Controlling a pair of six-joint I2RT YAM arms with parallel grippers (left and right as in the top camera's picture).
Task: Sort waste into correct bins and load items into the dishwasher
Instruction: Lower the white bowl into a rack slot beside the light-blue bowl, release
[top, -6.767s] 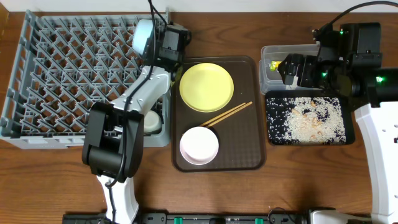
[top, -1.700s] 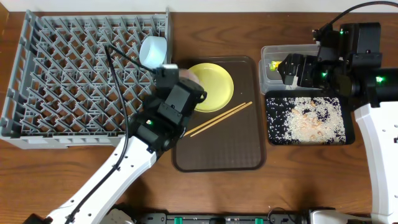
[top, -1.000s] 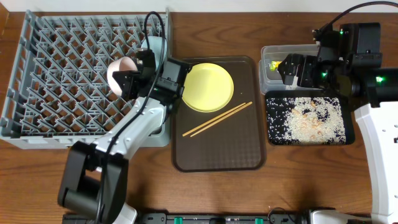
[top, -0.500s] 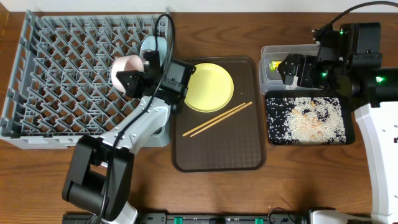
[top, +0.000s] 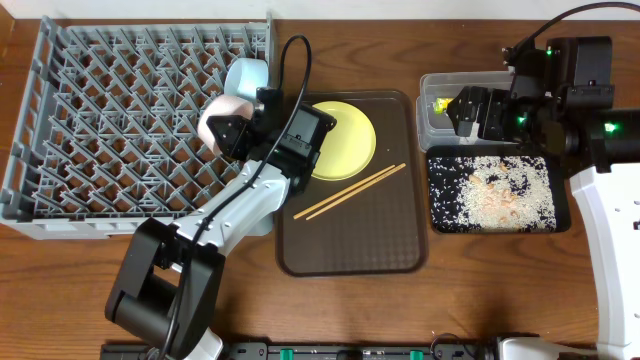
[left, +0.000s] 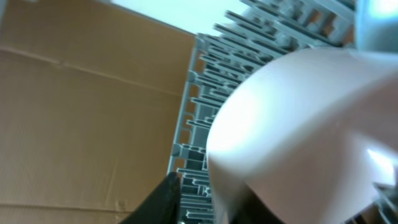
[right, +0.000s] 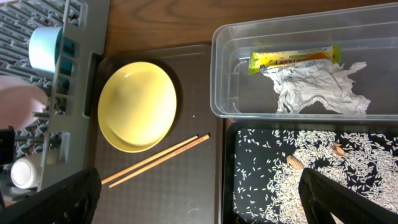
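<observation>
The white bowl (top: 222, 118) stands on edge at the right side of the grey dish rack (top: 120, 120), just below the light blue bowl (top: 245, 75). My left gripper (top: 234, 130) is at its rim. In the left wrist view the bowl (left: 298, 124) fills the right part of the frame, and a gap shows between it and my dark left finger (left: 165, 200). The yellow plate (right: 137, 106) and chopsticks (right: 155, 160) lie on the brown tray (top: 360, 240). My right gripper (right: 196, 205) hangs wide open and empty over the clear tub.
The clear tub (right: 217, 81) holds the snack wrapper (right: 295, 58) and crumpled paper (right: 320, 87). A small pale cup (right: 22, 173) sits in the rack's right edge. The left arm covers the plate's left edge in the overhead view.
The left arm has carried the white bowl from the brown tray into the rack to just below the blue bowl, and its jaws have loosened from the rim. The right arm has not moved.
</observation>
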